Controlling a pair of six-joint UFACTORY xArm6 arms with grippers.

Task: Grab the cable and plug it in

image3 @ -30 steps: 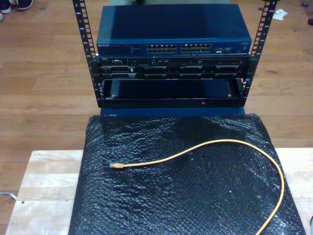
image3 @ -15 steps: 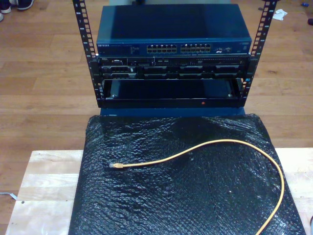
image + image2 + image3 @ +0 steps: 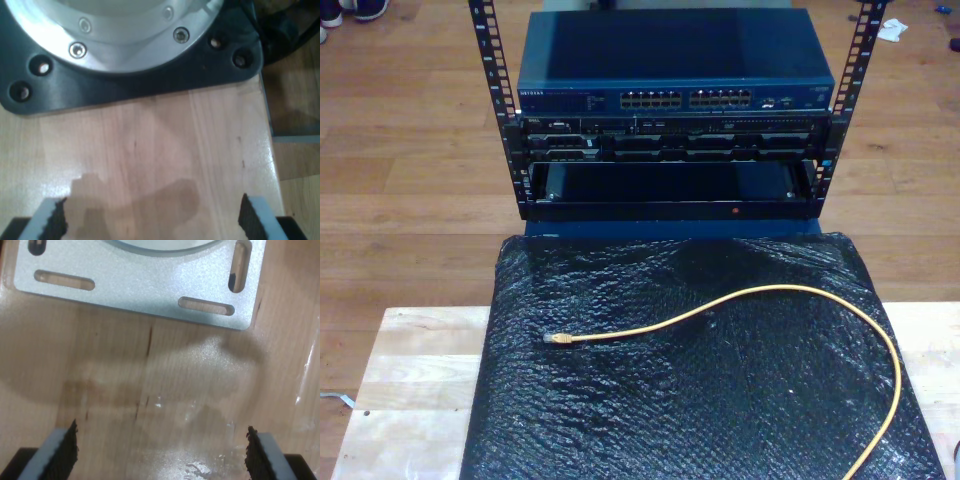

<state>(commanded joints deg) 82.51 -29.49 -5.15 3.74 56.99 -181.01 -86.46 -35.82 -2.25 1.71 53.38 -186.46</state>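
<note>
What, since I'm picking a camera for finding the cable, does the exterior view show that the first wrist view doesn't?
Exterior view: the cable curving across a black sheet, its plug lying free, with a rack and network switch beyond. First wrist view: my first hand, open over bare wood, below a black base plate. Shared: light wooden tabletop, apparently the same one.

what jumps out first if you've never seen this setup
The long thin yellow-orange network cable curves across the crinkly black plastic sheet on the pale wooden table, its small plug toward the exterior view's left. Beyond the table stands a black metal rack, the blue network switch with its port rows on top.
</note>
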